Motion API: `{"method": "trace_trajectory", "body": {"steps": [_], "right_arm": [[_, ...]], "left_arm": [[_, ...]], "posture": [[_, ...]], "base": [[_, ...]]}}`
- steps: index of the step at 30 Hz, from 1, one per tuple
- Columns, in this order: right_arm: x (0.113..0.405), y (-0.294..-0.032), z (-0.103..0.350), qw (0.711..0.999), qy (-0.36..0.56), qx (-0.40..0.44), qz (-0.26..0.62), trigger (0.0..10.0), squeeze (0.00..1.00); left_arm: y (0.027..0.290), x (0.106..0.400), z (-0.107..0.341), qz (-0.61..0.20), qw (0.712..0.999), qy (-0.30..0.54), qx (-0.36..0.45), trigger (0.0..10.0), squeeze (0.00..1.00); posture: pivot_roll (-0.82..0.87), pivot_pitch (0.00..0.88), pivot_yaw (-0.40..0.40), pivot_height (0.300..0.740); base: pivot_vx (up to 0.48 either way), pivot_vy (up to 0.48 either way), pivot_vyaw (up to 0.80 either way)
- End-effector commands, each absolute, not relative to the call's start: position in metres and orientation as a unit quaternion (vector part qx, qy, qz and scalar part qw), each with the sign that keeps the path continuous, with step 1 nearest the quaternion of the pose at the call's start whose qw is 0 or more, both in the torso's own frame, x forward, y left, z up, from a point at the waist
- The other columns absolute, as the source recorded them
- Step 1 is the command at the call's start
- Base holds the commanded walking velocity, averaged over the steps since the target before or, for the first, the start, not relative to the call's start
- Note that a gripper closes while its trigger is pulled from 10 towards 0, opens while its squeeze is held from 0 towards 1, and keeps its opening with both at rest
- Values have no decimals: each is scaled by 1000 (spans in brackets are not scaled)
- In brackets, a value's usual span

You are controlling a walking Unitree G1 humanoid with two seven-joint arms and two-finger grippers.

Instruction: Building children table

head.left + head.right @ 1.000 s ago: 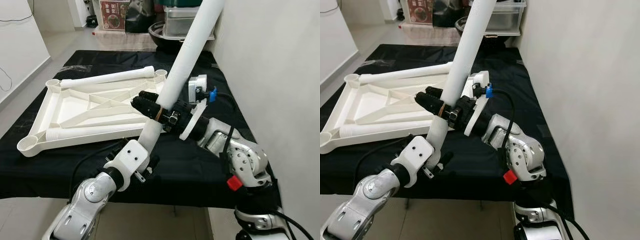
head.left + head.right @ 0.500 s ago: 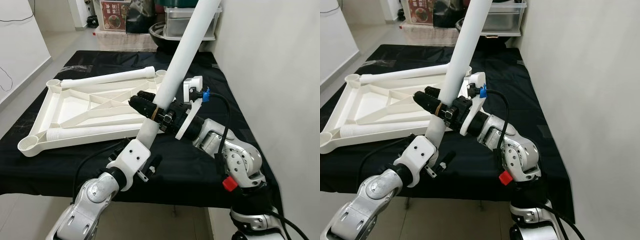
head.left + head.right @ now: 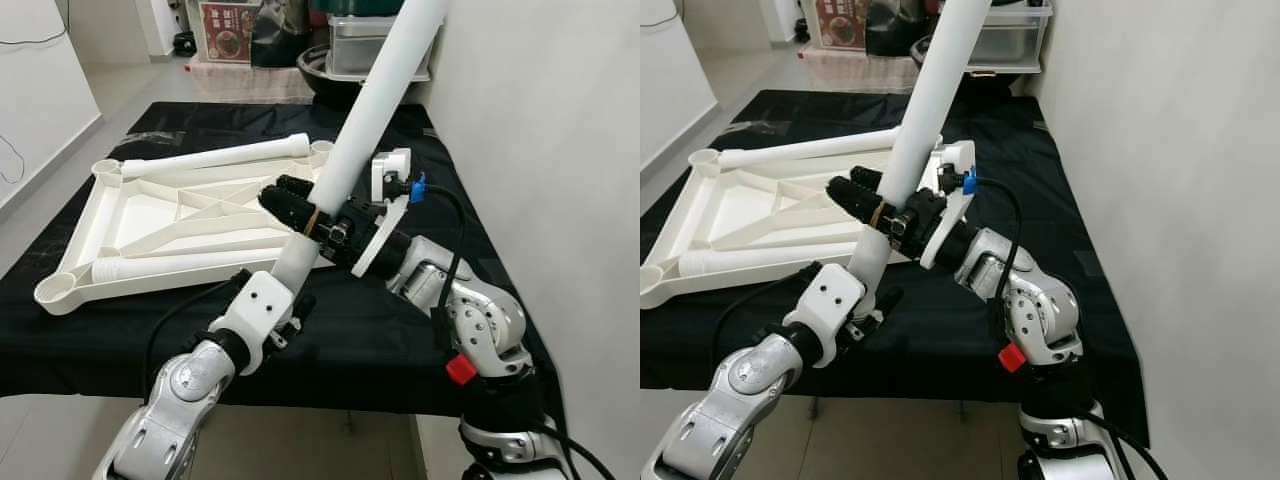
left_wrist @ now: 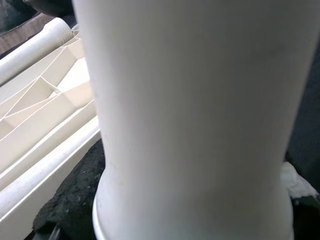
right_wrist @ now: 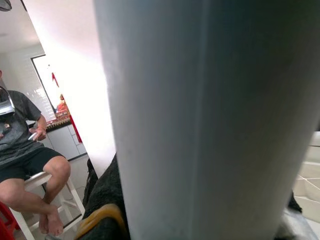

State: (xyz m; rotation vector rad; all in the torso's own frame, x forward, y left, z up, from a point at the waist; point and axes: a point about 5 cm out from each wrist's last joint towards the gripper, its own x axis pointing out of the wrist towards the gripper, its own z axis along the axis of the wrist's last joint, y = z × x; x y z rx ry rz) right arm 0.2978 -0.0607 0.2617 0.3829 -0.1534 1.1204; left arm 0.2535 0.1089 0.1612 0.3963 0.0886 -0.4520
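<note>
Right gripper (image 3: 300,205): black fingers clamped around the white table leg (image 3: 365,125) at roughly its lower third, reaching in from the robot's right across the near part of the table. A tan band shows at the base of the fingers.

Left gripper (image 3: 290,290): at the lower end of the same leg, just below the right gripper. The white wrist housing hides most of the fingers, so whether they are spread or pressed together cannot be told. Left wrist view: the leg's flared bottom end sits directly ahead of the camera.

Table leg: long white tube, tilted, its lower end toward the robot near the table's front edge, its upper end rising away and to the right past the top of the frame. It is lifted above the surface, held between the two grippers.

Tabletop panel (image 3: 150,215): white, lying upside down on the black table (image 3: 400,330), ribs facing up, with round sockets at its corners. It lies beside the grippers, to their left and beyond them.

Two more white legs (image 3: 215,155): lying flat along the panel, one on its far side, one on its near side.

Right wrist view: a seated person (image 5: 22,150) in the background.
</note>
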Motion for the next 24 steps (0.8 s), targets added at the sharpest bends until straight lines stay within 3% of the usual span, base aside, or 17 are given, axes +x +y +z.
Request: {"method": "trace_trajectory", "body": {"steps": [1,3,4,8,9,15,16,21,23,24], "right_arm": [[292,-57,260,815,-66,187,544,10000,0],[292,-57,260,815,-66,187,544,10000,0],[294,-58,259,821,-71,183,536,10000,0],[303,-67,254,845,-93,161,501,10000,35],[304,-69,253,847,-98,153,499,10000,1000],[301,-73,252,832,-95,122,533,10000,1000],[301,-76,252,829,-97,110,539,10000,0],[303,-85,252,811,-80,103,570,10000,0],[300,-92,253,781,-62,116,611,10000,0],[300,-92,253,781,-62,116,611,10000,0]], "left_arm": [[116,257,161,-200,957,40,207,0,0],[116,257,161,-200,957,40,207,0,0],[116,258,160,-200,957,45,205,10000,0],[116,254,159,-204,958,53,196,10000,0],[117,252,157,-208,958,56,191,10000,0],[115,241,152,-244,951,70,176,10000,0],[114,238,152,-258,949,70,168,10000,0],[111,231,152,-288,943,73,152,10000,0],[111,227,153,-306,940,80,132,10000,0],[111,227,153,-306,940,80,132,10000,0]], "posture": [[74,43,-13,740],[74,43,-13,740],[73,43,-14,740],[81,44,-14,740],[81,45,-13,740],[87,47,-8,740],[87,46,-7,740],[92,49,-3,740],[92,54,1,740],[92,54,1,740]], "base": [[0,0,0],[0,0,0],[0,0,0],[0,0,0],[0,0,0],[0,0,0],[0,0,0],[0,0,0],[0,0,0],[0,0,0]]}}
